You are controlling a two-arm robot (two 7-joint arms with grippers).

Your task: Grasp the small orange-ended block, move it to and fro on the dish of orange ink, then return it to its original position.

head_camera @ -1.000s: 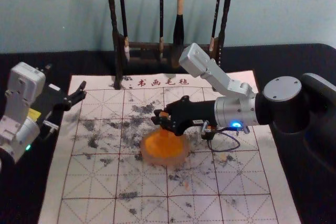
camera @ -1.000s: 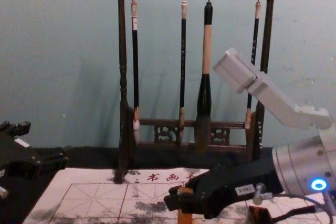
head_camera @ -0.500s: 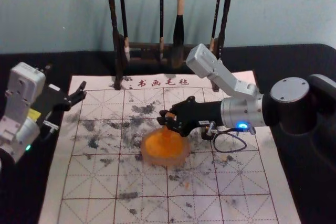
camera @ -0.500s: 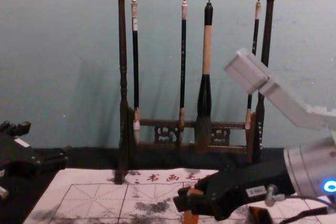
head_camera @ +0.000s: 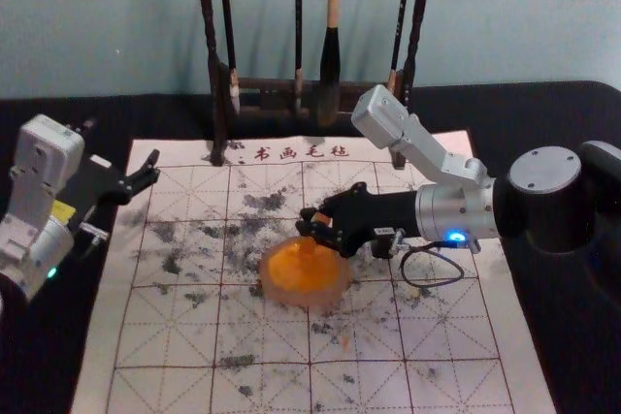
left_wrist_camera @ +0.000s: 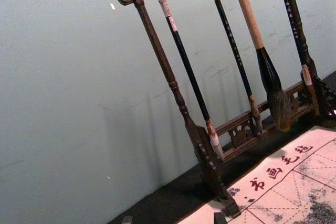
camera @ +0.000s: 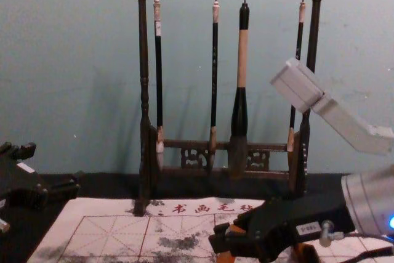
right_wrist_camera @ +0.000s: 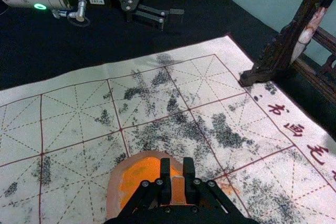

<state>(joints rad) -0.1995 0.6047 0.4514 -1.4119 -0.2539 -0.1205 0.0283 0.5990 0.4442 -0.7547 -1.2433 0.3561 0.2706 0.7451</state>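
My right gripper (head_camera: 318, 227) reaches in from the right and is shut on the orange-ended block (head_camera: 321, 219), over the far rim of the dish of orange ink (head_camera: 302, 276). The chest view has the block (camera: 225, 257) leaning, its lower part orange. Between the fingertips of my right gripper (right_wrist_camera: 177, 167) in the right wrist view, the block's upper end (right_wrist_camera: 178, 190) is visible, with the dish (right_wrist_camera: 116, 184) beneath. Whether the block touches the ink, I cannot tell. My left gripper (head_camera: 146, 177) is parked at the left with its fingers apart; its tips edge into the left wrist view (left_wrist_camera: 174, 219).
A wooden rack (camera: 144, 90) with hanging brushes (camera: 243, 90) stands behind the mat. The ink-stained gridded mat (head_camera: 165, 336) lies over black cloth. A small dark object (head_camera: 382, 248) sits on the mat below my right gripper's body.
My right gripper has shifted a little to the right, taking the block along, and the block now leans more. The dish and the left arm have stayed put.
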